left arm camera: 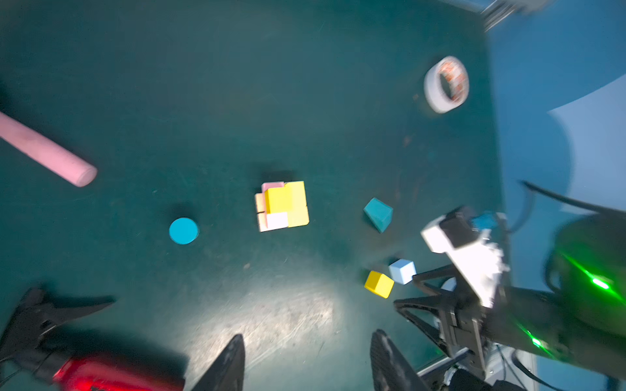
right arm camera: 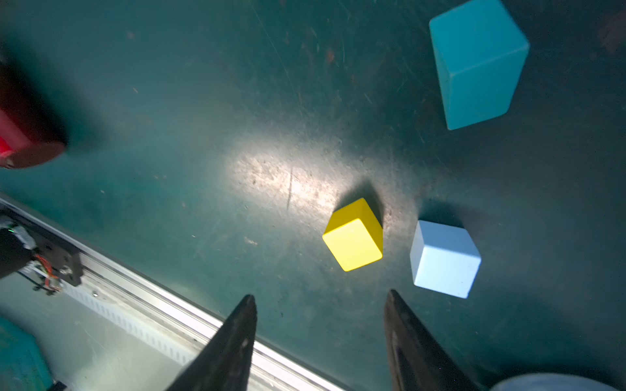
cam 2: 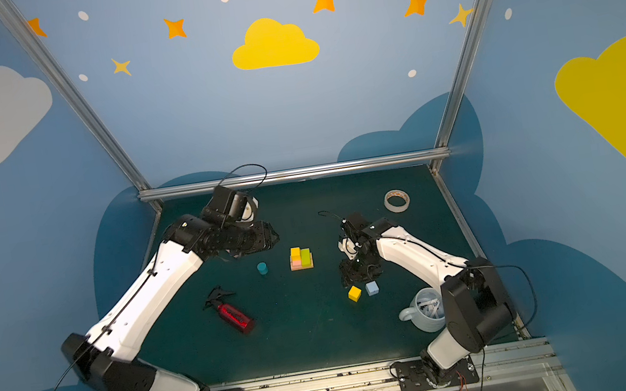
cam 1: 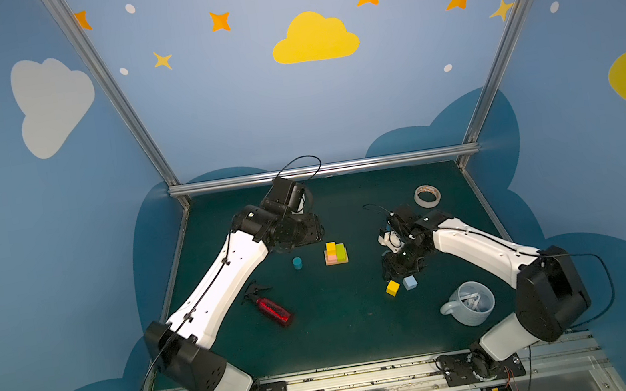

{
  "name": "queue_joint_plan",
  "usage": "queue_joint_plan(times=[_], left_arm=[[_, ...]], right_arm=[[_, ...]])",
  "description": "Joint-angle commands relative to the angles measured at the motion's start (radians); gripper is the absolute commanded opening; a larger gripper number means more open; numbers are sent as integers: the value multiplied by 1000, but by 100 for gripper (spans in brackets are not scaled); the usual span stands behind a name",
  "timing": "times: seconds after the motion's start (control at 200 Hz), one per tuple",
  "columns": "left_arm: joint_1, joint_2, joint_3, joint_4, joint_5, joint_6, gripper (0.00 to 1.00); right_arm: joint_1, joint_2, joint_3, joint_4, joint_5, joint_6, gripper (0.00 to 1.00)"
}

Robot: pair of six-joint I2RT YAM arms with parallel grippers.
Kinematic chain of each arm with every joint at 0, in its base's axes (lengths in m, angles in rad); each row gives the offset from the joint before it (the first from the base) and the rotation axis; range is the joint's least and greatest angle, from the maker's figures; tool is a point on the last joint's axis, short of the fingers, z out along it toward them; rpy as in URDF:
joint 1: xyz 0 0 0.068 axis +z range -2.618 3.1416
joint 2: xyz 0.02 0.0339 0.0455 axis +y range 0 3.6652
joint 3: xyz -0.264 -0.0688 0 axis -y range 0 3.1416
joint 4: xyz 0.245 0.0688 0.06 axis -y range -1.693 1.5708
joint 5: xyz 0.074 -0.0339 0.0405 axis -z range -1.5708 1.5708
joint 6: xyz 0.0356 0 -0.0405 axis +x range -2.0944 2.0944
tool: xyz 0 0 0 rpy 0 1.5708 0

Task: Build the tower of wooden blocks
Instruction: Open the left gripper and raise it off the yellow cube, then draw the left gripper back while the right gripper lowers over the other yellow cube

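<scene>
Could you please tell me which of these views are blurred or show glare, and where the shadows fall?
Left wrist view: blurred throughout, the pink handle soft-edged, a bright glare patch on the mat. Right wrist view: sharper, similar glare, yellow cube and pale-blue cube casting hard shadows. Both top views: evenly lit, no glare on the mat.

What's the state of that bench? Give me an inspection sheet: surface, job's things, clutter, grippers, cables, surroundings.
Surface: dark green mat, scuffed.
Job's things: tower part-built mid-mat; lying apart from it, loose yellow cube, pale-blue cube, teal cylinder, teal triangular block.
Clutter: red bottle, tape roll, mug, pink handle.
Grippers: left gripper open, empty; right gripper open, empty, near the two loose cubes.
Cables: black cable looping off the left arm.
Surroundings: blue walls with clouds and stars; aluminium frame.
</scene>
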Motion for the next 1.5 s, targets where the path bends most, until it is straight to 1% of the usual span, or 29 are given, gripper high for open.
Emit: queue_joint_plan(times=[0.0, 0.07, 0.165, 0.3, 0.416, 0.491, 0.711, 0.821, 0.916, 1.227, 1.392, 1.497], left_arm=[[5, -121, -125, 190, 17, -20, 60], [6, -191, -189, 220, -4, -32, 64], [6, -261, -242, 233, -11, -34, 64], [7, -314, -293, 237, -15, -37, 64], [8, -328, -310, 220, -24, -42, 64], [8, -332, -311, 208, -28, -40, 64], [8, -350, -327, 211, -36, -32, 63], [9, -351, -334, 208, -52, -37, 62], [10, -349, -338, 198, -75, -46, 61], [10, -368, -351, 189, -91, -49, 61], [9, -374, -356, 182, -100, -50, 61], [10, -377, -358, 174, -103, -53, 60]], right_arm=[[4, 34, 31, -70, 25, -79, 61], [9, 53, 36, -76, 22, -96, 62], [17, 73, 37, -73, 33, -114, 62], [31, 101, 35, -60, 33, -131, 62], [50, 132, 38, -54, 45, -134, 62], [64, 149, 38, -52, 78, -133, 62], [71, 169, 32, -50, 149, -127, 60], [71, 181, 32, -38, 163, -127, 60], [71, 196, 36, -31, 162, -127, 57], [81, 194, 14, -9, 141, -111, 45], [98, 207, 10, 7, 125, -95, 43], [105, 212, 11, 3, 127, -84, 39]])
